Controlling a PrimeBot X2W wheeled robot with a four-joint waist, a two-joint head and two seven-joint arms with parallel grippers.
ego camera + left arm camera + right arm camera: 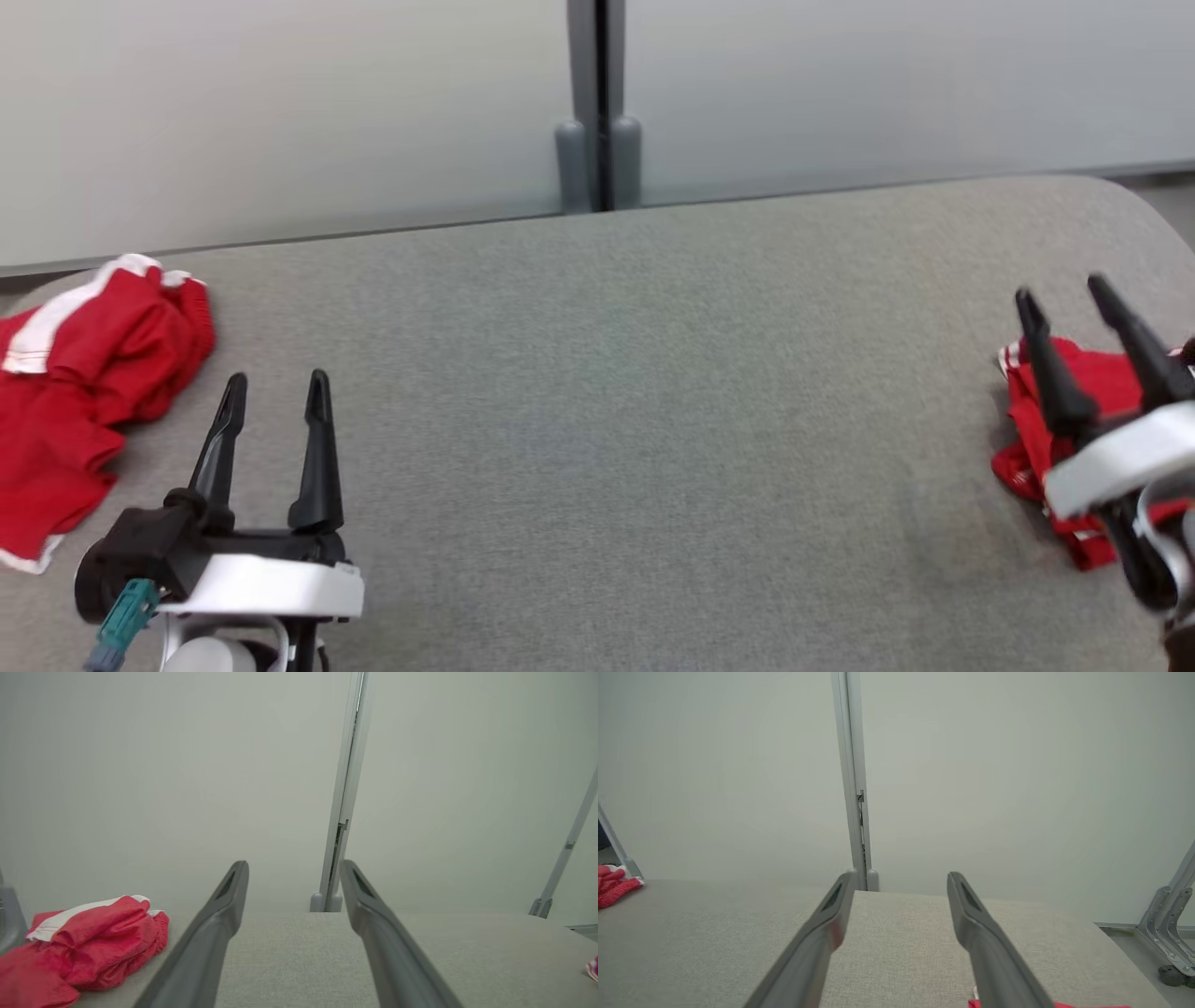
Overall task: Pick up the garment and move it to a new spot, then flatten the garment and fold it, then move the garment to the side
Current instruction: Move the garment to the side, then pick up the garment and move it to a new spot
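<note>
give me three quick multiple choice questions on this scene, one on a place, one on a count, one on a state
1. Where does the crumpled garment with the white stripe lie?
A) at the table's left end, near the left gripper
B) in the table's middle
C) on the floor

2. How many red garments are on the table?
A) one
B) two
C) four

3. How do the left gripper's jaws stand?
A) shut on cloth
B) shut, empty
C) open, empty

Answers:
1 A, it sits at the head view's left edge.
2 B, a second garment lies at the right end below the right gripper.
3 C, bare table shows between its fingers.
</note>
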